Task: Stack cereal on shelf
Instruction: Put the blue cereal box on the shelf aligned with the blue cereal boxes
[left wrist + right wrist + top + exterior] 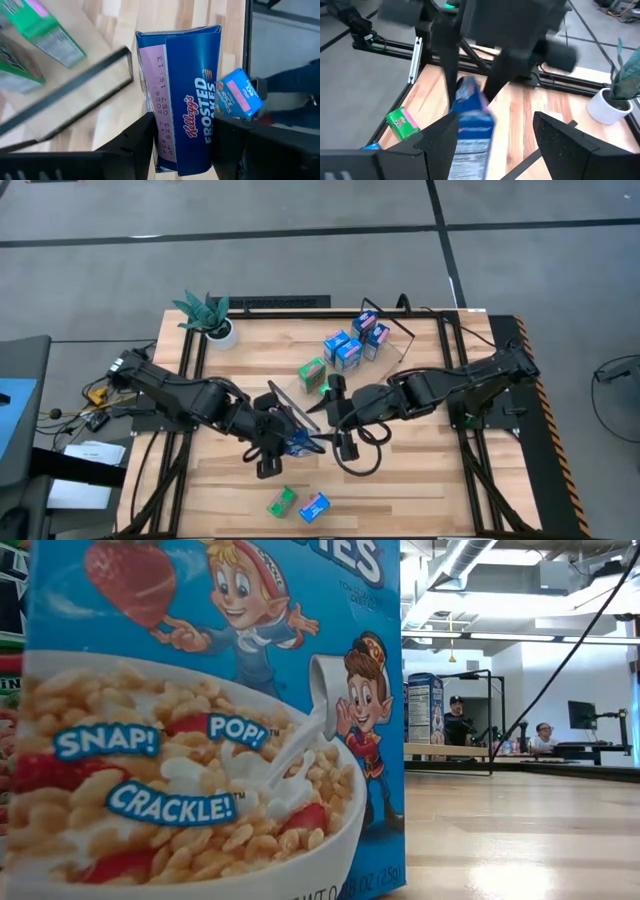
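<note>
My left gripper (pixel 182 142) clamped a blue cereal box (pixel 182 95) just beside the shelf's (pixel 395 345) black wire end, its long axis running forward from my fingers. My right gripper (pixel 492 137) stood open nearby.

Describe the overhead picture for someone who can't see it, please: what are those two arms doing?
Seen from above, two dark robot arms meet at the middle of a wooden table, where the left gripper is shut on a blue cereal box and the right gripper stands open beside it. More blue and green boxes lie scattered around, and a potted plant stands at the far left corner.
</note>
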Controlling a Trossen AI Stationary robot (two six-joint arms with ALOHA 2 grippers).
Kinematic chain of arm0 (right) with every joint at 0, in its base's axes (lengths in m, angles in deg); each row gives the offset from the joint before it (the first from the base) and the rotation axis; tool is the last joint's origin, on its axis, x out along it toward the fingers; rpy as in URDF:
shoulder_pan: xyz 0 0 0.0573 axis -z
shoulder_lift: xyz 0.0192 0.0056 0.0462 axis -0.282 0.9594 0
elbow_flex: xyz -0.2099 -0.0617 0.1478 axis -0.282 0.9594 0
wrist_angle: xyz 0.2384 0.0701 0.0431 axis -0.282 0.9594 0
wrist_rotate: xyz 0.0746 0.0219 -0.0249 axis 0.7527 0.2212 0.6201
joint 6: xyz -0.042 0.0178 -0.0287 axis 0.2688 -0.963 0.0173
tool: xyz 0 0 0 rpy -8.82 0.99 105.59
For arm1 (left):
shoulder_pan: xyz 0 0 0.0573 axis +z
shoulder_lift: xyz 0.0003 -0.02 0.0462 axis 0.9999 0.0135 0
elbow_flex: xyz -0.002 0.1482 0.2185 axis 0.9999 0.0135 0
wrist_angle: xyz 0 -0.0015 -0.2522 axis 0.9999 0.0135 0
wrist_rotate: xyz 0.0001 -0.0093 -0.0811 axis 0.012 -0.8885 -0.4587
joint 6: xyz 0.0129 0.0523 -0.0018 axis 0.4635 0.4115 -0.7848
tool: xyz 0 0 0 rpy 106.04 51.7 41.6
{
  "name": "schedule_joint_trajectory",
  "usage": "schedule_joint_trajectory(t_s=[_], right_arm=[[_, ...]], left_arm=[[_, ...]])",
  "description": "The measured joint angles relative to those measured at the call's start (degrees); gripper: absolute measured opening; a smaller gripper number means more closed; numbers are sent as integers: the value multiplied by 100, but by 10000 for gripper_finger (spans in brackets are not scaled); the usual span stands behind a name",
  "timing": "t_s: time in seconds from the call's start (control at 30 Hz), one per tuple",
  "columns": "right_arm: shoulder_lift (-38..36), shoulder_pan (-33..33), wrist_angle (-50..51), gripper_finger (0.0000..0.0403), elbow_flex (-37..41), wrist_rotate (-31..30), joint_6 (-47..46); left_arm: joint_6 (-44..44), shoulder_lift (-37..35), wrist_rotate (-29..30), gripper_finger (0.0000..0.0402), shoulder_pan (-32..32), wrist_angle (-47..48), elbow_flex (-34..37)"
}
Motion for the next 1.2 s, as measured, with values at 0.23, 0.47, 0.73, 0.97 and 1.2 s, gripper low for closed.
schedule_joint_trajectory(t_s=[0.23,0.47,0.73,0.97,1.2], right_arm=[[-27,72,207,282,0,44,20],[-36,67,183,282,-2,300,24],[-28,153,296,310,-2,516,17],[-28,292,335,380,0,499,20],[-28,291,249,393,0,614,21]], left_arm=[[149,-23,103,142,32,278,-340],[306,-16,165,142,155,294,-340],[375,-16,-6,142,279,288,-340],[435,-16,-74,142,284,286,-340],[672,-16,-154,142,334,278,-340]])
